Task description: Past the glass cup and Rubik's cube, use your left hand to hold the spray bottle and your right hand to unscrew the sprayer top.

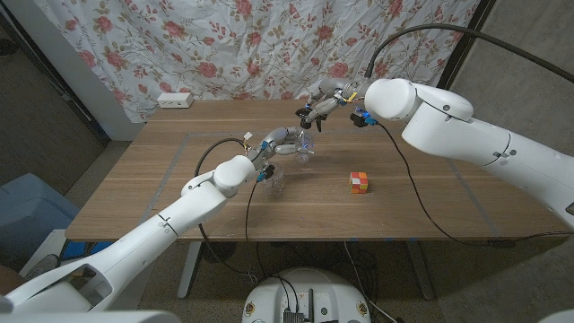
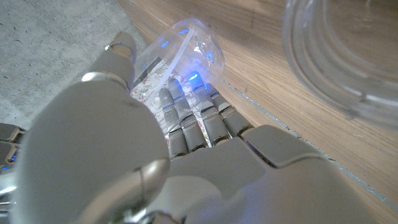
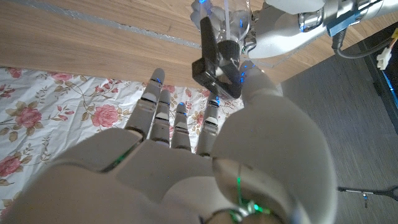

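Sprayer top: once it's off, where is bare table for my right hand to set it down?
Bare wood lies right of the Rubik's cube and along the table's near edge. It is crowded around the spray bottle, glass cup and left hand.

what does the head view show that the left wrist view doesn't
Head view alone: the Rubik's cube on the table, the right hand above the bottle with the black sprayer top at its fingers, a white power strip and the floral curtain. Left wrist view alone: the bottle's clear base and the glass cup's rim up close. Both: the left hand gripping the spray bottle, beside the glass cup.
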